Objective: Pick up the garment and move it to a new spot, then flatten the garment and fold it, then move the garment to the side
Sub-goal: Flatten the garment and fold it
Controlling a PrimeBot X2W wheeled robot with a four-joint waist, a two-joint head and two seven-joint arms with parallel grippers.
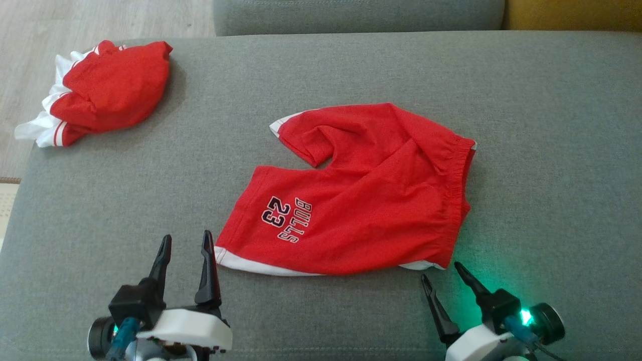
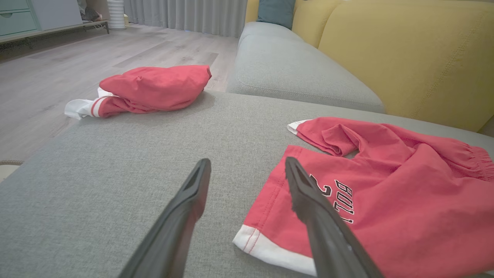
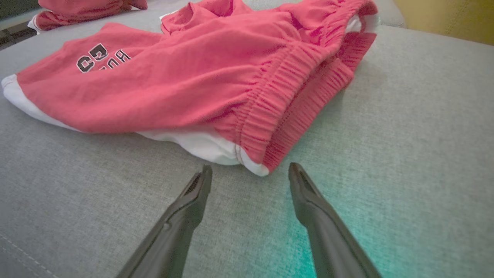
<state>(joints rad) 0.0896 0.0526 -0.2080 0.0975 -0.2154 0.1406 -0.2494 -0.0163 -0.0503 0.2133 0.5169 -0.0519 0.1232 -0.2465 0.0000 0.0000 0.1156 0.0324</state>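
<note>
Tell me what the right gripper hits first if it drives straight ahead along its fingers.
The right gripper, jaws open, would meet the near waistband corner of the red shorts almost at once; whether it slides under or into the cloth is unclear.

shorts mid-cushion, crumpled garment far left

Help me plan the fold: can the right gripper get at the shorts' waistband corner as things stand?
Probably yes. The right gripper is open and aimed at the near waistband corner of the red shorts, with only grey cushion between them.
</note>
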